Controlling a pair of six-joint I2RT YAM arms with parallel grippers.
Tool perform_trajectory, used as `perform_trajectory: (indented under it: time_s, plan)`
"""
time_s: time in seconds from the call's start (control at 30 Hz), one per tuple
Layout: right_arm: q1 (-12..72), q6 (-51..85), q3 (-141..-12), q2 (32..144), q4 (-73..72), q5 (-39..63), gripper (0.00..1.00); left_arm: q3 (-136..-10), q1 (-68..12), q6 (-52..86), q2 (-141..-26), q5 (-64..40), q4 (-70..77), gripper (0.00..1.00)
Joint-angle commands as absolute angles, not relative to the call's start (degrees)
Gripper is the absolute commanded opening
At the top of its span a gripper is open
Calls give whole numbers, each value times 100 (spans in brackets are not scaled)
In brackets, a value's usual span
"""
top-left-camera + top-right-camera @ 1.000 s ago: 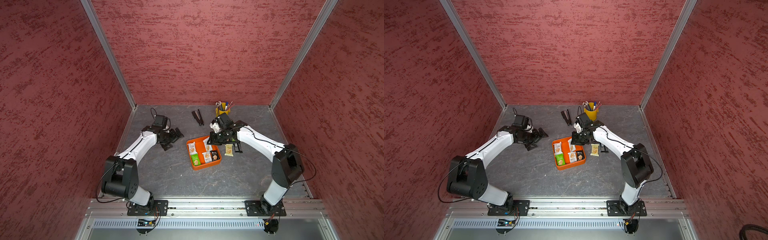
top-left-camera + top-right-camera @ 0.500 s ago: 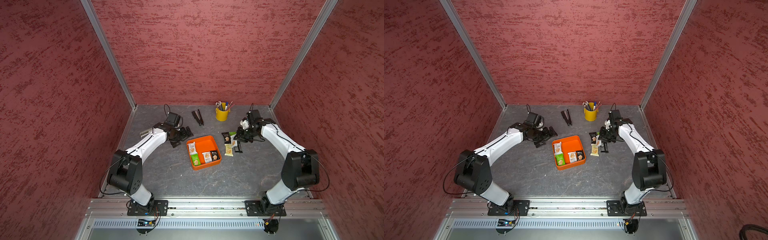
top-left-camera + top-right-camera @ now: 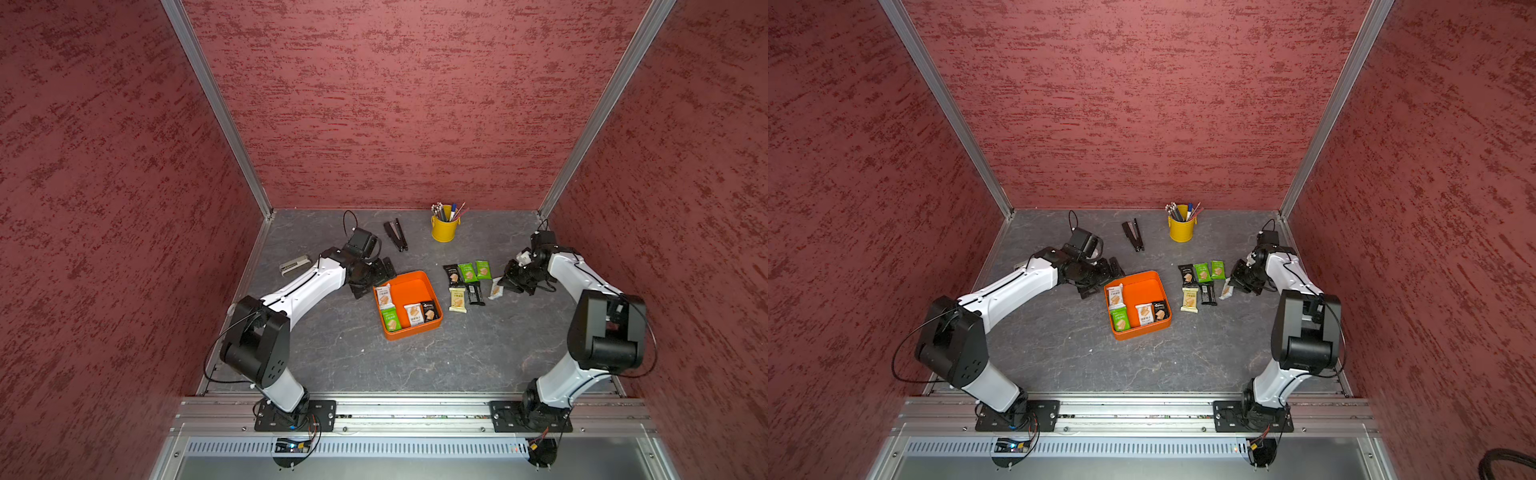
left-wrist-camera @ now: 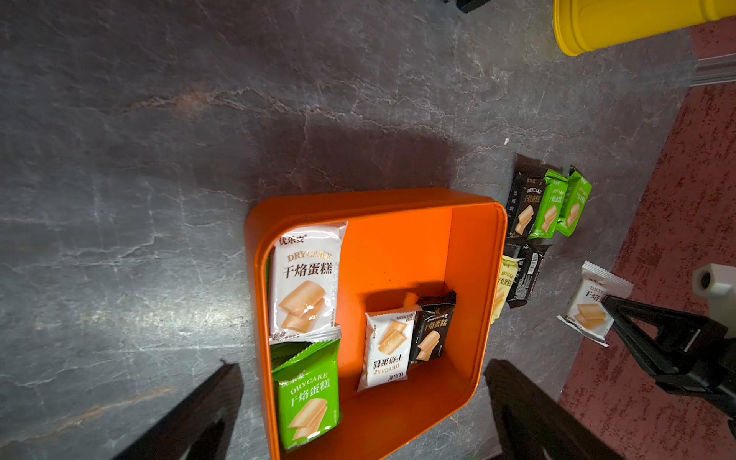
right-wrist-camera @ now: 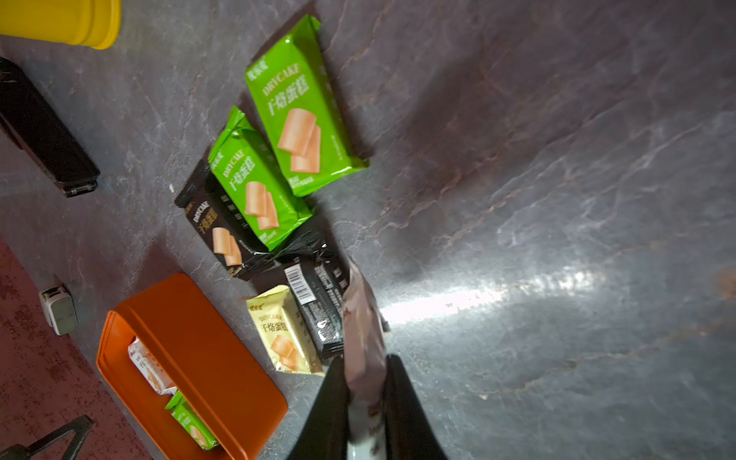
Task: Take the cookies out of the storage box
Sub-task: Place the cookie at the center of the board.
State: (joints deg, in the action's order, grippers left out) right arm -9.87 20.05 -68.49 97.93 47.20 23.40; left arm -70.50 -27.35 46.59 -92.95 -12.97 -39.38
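Right gripper tight on a white packet, face legible only in left wrist view; left gripper wide.

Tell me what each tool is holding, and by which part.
Right tool is shut on a white cookie packet, pinching its flat faces near one edge. Left tool is open, holding nothing.

- Table before the orange tray lies open.
- Tray's far right is bare; four packets line its left and near sides.
- Loose packets crowd the strip between tray and right gripper, itself clamped on a white packet.
- Stapler and pen bucket stand behind.
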Motion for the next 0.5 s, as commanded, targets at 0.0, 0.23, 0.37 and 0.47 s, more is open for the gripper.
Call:
perform_trajectory:
  time_s: [0.0, 0.23, 0.37, 0.47]
  plan:
    - [-1080, 1775, -6811, 10017, 4465, 2607, 16, -7164, -2793, 4742, -9317, -1108, -4042, 100]
    - [-1073, 1493, -6673, 10194, 4227, 2845, 17, -7173, -2830, 4766, -9313, -1057, -4083, 100]
    - [-1079, 1382, -6646, 10334, 4263, 2733, 17, -7218, -2832, 4733, -9338, -1055, -4118, 100]
    - [-1081, 1366, -6609, 10340, 4238, 2514, 18, -7260, -2830, 4690, -9351, -1057, -4149, 100]
